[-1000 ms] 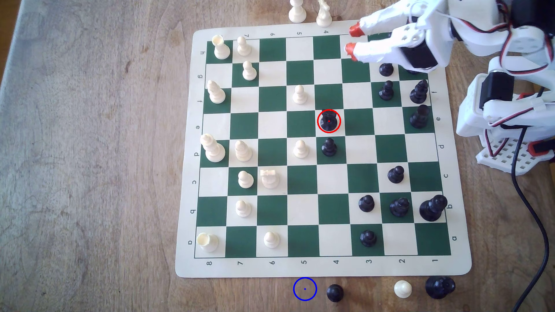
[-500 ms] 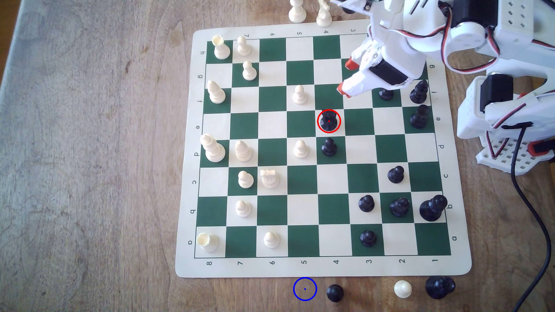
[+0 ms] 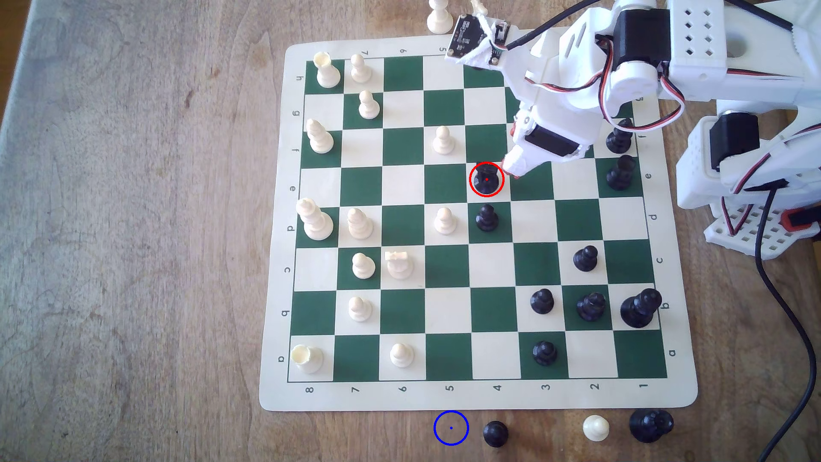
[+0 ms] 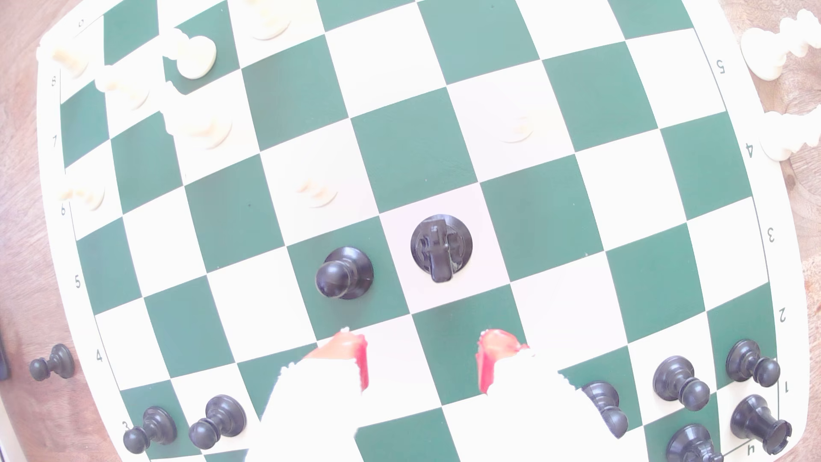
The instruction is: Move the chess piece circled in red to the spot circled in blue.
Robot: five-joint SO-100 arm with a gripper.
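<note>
While the arm reaches in from the upper right of the exterior view, findings read as follows.

Gripper: the gripper [image 4: 422, 355] has its red-tipped fingers [image 4: 351, 351] spread apart, nothing between them; in the exterior view its tip [image 3: 515, 171] sits just right of the red ring, at its upper edge.

Target piece: the black knight [image 3: 486, 179] stands upright on a light square near the centre of the chessboard [image 3: 475, 395], inside the red ring; in the wrist view the black knight [image 4: 441, 248] is clear of both fingers, apart from them.

Neighbour: a black pawn [image 3: 487, 217] occupies the green square directly below the knight in the exterior view.

Destination: the blue ring [image 3: 451, 428] lies on bare wooden table [image 3: 133, 222] at the lower centre of the frame, just below the board's edge, with nothing in it.

Off-board pieces: a black pawn on the table [image 3: 495, 433] stands just right of the blue ring; further right are a white pawn [image 3: 595, 428] and a larger black piece [image 3: 651, 425].
</note>
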